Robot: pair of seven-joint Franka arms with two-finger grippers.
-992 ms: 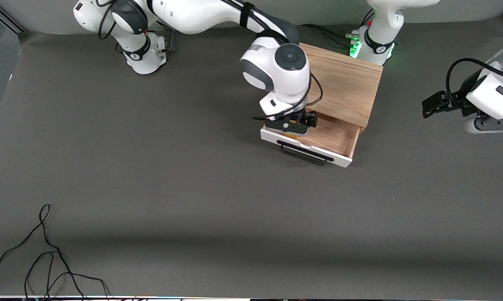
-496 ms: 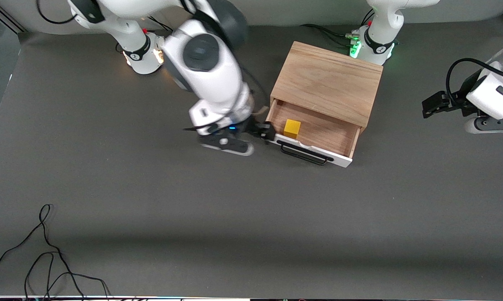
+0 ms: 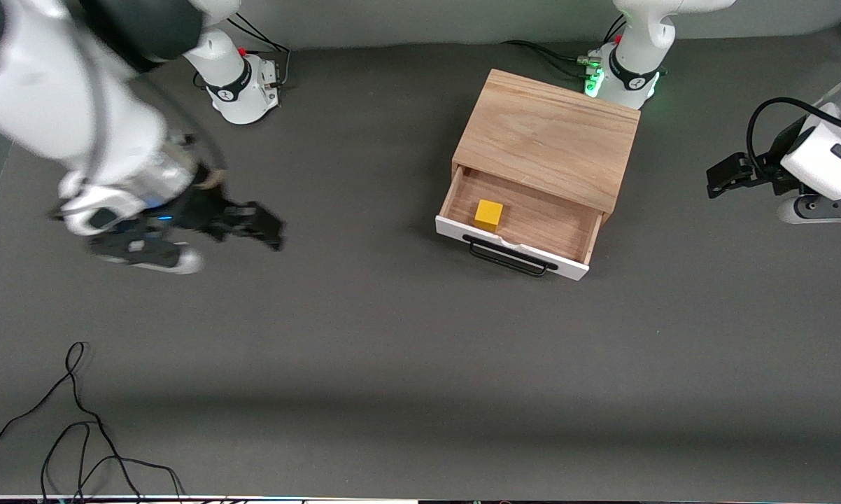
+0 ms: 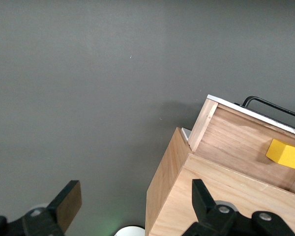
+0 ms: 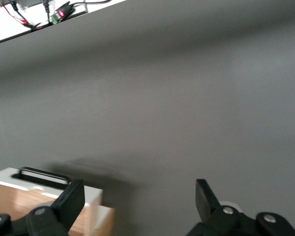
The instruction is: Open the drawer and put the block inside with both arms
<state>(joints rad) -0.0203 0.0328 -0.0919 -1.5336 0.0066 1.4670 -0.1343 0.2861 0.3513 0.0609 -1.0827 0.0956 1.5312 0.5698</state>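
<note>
Sitting inside the pulled-out drawer (image 3: pixel 518 234) of the cabinet (image 3: pixel 550 136), the block (image 3: pixel 489 213) is well apart from both grippers in the front view. The right gripper (image 3: pixel 256 224) hangs empty, jaws spread, over bare tabletop (image 3: pixel 392 350) toward its own end; the left gripper (image 3: pixel 725 175) waits with jaws apart off the cabinet's other flank.

From the left wrist, the block (image 4: pixel 284 153) looks light, rigid and flat-sided, best pinched across two faces.

From the right wrist, the handle (image 5: pixel 43 176) shows, a stiff bar for pulling.
</note>
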